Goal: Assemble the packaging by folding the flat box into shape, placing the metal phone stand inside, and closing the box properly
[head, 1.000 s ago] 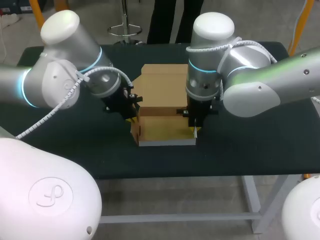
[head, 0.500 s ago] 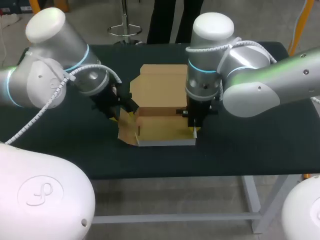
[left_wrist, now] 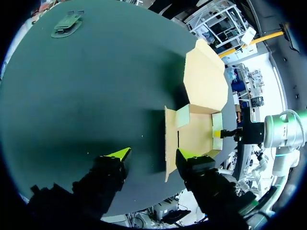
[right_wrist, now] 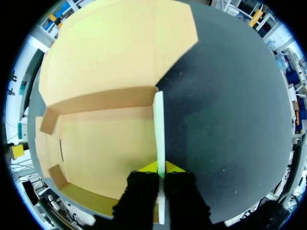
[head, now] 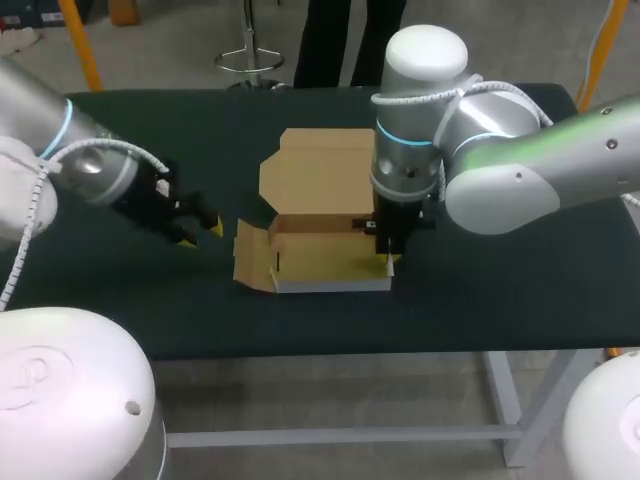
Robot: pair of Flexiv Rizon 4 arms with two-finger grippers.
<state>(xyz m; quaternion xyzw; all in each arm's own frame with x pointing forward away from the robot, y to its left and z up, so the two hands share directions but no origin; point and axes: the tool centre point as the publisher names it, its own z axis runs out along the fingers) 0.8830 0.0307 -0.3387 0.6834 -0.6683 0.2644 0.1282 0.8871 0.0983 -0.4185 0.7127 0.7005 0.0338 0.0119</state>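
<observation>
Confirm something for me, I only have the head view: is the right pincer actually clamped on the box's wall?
Observer: Yes. In the right wrist view the right pincer has a fingertip on each side of the box's side wall.
Operator: And the left pincer, holding anything?
Observer: No. Its wrist view shows the left pincer open and empty, with the box ahead of it.
Operator: Where's the stand?
Observer: A flat dark object, possibly the stand, lies far across the table from the box.
</observation>
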